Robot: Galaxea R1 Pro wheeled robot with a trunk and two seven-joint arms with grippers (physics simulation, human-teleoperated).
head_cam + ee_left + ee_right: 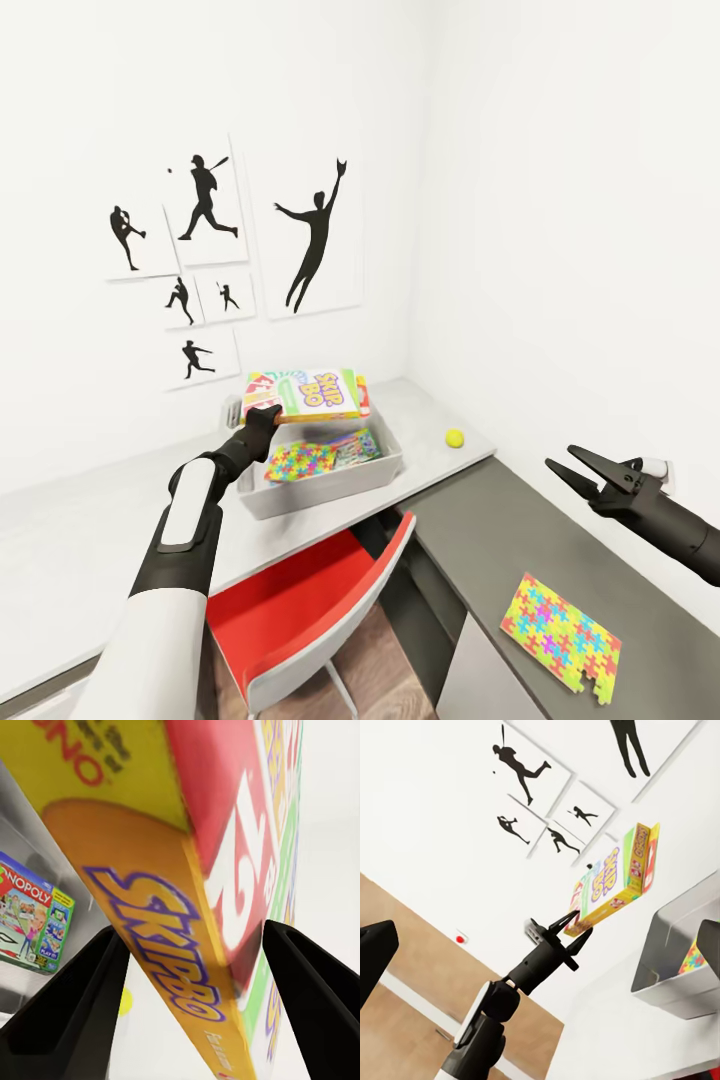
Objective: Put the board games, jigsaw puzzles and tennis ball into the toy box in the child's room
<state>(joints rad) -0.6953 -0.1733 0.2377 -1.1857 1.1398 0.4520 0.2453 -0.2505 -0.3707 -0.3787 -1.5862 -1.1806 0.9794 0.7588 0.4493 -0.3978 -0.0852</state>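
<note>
Above the far side of the tray [322, 492], you are holding the Skip-Bo box [305, 393] clamped by one edge in your left gripper [262, 414], your right gripper [583, 474] hanging open, so the overhanging box risks twisting loose and missing.

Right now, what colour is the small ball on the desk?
Yellow-green; the tennis ball shows best in the head view.

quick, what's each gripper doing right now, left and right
Left gripper: shut on the SKIP BO board game, held above the toy box.
Right gripper: open, holding nothing.
</note>
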